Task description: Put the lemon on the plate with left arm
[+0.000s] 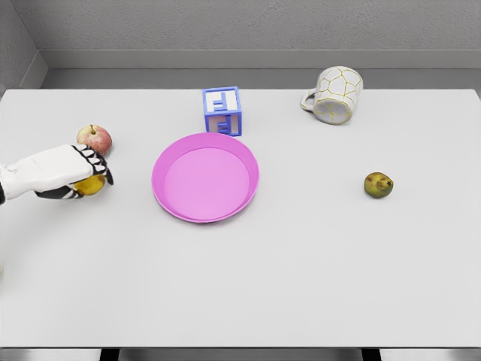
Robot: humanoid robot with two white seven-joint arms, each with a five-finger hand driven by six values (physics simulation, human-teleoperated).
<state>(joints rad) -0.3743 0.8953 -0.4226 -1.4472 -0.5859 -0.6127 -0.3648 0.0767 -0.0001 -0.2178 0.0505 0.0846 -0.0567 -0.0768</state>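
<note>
Gripping: left hand (66, 171) fingers (96, 159) curled around lemon (91, 185)
Apple (95, 138): just beyond the fingertips
Plate (169, 154): well apart, rightward

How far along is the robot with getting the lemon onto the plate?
Done: the left hand has reached the lemon and its fingers are wrapped over it, beside the apple. In hand: the grasp, at the table's left side. Left: carrying the lemon right to the pink plate, which holds nothing, and releasing it.
</note>
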